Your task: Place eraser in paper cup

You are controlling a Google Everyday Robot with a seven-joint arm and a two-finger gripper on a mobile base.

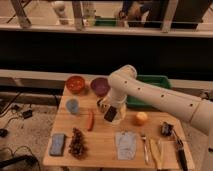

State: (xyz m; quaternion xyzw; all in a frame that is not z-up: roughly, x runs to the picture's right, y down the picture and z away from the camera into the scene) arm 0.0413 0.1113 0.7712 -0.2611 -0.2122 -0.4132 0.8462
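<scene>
While the pincer (111,113) hangs over the middle of the worktop (102,145), it appears open and empty. To do this well, grasp the eraser first, centre it over the cup's rim, lower slightly, then release without tipping the cup.

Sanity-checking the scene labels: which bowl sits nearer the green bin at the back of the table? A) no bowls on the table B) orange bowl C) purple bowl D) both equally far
C: the purple bowl sits between the orange bowl and the green bin. The gripper hangs in front of it over the middle of the wooden table, between the red pepper-like object and the orange fruit.
</scene>
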